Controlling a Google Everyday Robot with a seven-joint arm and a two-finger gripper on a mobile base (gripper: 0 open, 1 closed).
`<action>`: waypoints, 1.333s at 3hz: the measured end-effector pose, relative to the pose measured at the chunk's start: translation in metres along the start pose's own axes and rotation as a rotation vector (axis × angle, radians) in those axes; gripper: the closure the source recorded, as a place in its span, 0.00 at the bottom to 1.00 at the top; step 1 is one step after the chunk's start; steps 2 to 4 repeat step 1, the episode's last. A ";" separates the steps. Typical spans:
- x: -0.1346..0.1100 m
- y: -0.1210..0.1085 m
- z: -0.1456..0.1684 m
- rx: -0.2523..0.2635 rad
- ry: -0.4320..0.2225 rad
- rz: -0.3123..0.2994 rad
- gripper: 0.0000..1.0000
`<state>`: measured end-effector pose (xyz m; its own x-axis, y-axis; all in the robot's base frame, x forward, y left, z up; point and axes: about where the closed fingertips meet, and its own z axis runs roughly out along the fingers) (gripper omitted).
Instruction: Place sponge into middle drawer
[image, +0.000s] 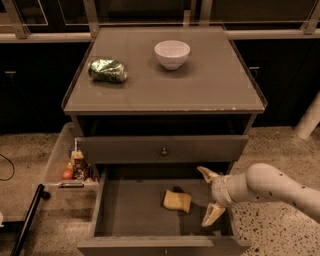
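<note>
The pale-yellow sponge (177, 201) lies flat on the dark bottom of the open middle drawer (131, 214), right of its centre. My gripper (210, 195) is over the right part of the drawer, to the right of the sponge and clear of it. Its two pale fingers are spread wide, one up near the drawer above and one down near the drawer's bottom, with nothing between them. The white arm (272, 186) reaches in from the right.
A white bowl (172, 53) and a shiny green can (107, 70) lying on its side are on the cabinet top (200, 87). The drawer above (163, 149) is closed and has a small round knob. A tray with small items (75, 167) stands on the floor at left.
</note>
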<state>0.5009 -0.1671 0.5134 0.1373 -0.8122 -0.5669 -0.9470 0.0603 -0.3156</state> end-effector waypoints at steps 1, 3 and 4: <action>-0.007 -0.007 -0.012 0.012 0.017 -0.024 0.00; -0.007 -0.007 -0.012 0.012 0.017 -0.024 0.00; -0.007 -0.007 -0.012 0.012 0.017 -0.024 0.00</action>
